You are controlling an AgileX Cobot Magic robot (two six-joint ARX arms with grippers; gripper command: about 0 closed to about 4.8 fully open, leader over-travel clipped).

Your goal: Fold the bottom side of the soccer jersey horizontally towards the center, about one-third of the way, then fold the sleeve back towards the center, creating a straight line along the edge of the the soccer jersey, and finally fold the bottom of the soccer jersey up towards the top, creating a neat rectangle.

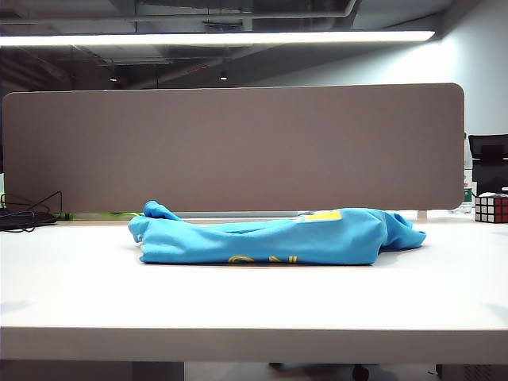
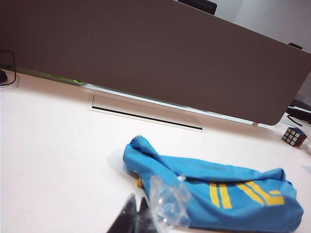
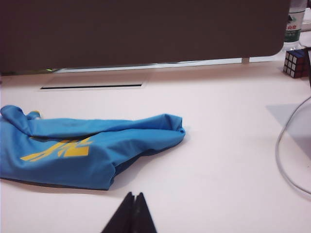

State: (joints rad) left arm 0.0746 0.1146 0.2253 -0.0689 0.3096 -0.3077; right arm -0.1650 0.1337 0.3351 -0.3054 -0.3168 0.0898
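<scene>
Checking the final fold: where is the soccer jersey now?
In the exterior view the soccer jersey lies folded mid-table before the partition, Rubik's cube far right.

The soccer jersey [image 1: 270, 236] is smooth, slightly sheeny blue cloth with yellow print; the desk [image 1: 238, 302] is smooth matt white; the partition [image 1: 238, 147] looks like matt felt-like fabric; both dark pincers, left pincer [image 2: 133, 216] and right pincer [image 3: 132, 216], look like matt plastic, pressed together

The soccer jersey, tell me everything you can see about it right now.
The soccer jersey lies folded into a long, rumpled bundle across the middle of the white table. It is sky-blue, thin, smooth-looking fabric with yellow markings on top and along its front. One end bunches up. Neither pincer touches it; both are shut and apart from it.
</scene>
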